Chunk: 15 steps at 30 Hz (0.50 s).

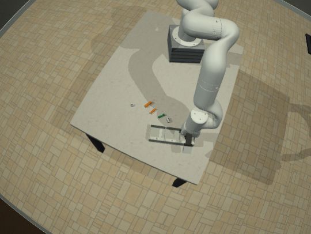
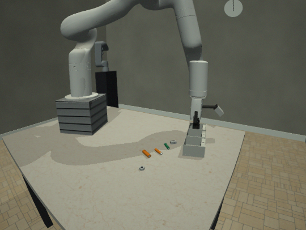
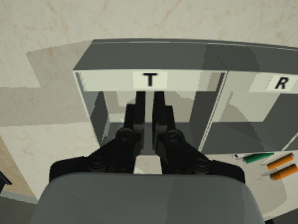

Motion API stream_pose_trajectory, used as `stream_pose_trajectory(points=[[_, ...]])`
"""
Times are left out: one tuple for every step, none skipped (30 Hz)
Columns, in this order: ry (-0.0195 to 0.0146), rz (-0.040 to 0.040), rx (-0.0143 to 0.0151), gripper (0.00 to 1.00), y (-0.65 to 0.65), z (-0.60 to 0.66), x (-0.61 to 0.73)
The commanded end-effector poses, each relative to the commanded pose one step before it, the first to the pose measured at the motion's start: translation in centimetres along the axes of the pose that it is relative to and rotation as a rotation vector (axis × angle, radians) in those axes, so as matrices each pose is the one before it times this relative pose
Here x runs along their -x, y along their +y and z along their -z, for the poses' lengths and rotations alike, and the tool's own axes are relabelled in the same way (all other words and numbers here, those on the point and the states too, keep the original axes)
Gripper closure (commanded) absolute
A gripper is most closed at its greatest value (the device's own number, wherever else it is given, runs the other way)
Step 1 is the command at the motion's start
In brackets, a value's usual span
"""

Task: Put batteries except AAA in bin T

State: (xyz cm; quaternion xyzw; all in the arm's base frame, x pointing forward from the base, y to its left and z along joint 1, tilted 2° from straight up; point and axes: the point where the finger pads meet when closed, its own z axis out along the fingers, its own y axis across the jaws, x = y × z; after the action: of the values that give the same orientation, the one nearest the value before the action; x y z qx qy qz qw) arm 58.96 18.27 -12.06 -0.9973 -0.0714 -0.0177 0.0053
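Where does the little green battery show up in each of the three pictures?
Top: the green battery lies just above the bin row's upper edge.
Exterior: it lies left of the bins.
Wrist: only a green sliver at the right edge.
Shared landmark: the two orange batteries beside it.

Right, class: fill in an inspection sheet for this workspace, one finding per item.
Surface: pale table, shadowed.
Job's things: two orange batteries and a green one lie outside the bin row; the compartment marked T sits under the gripper.
Clutter: small metal ring, small grey part.
Grippers: gripper partly open, nothing visible between its fingers, lowered over T.
Cables: nothing seen.
Surroundings: tiled floor, arm's pedestal.
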Motion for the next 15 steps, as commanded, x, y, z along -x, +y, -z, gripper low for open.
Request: stream_pose_trajectory(points=[[0.00199,0.0,-0.00033,0.93,-0.019,0.085,-0.112],[-0.0001,0.0,0.00001,0.93,0.0,0.123,0.002],[0.0,0.0,0.0,0.93,0.0,0.131,-0.002],[0.0,0.0,0.0,0.93,0.0,0.131,-0.001],[0.00001,0.0,0.0,0.93,0.001,0.141,0.004],[0.0,0.0,0.0,0.93,0.0,0.133,0.0],[0.0,0.0,0.0,0.93,0.0,0.133,0.0],[0.0,0.0,0.0,0.93,0.0,0.0,0.0],[0.0,0.0,0.0,0.93,0.0,0.0,0.0],[0.0,0.0,0.0,0.93,-0.001,0.127,-0.004],[0.0,0.0,0.0,0.93,0.0,0.132,-0.001],[0.00001,0.0,0.0,0.93,0.001,0.141,0.004],[0.0,0.0,0.0,0.93,0.0,0.133,0.0],[0.0,0.0,0.0,0.93,0.0,0.133,0.0],[0.0,0.0,0.0,0.93,0.0,0.133,0.0]])
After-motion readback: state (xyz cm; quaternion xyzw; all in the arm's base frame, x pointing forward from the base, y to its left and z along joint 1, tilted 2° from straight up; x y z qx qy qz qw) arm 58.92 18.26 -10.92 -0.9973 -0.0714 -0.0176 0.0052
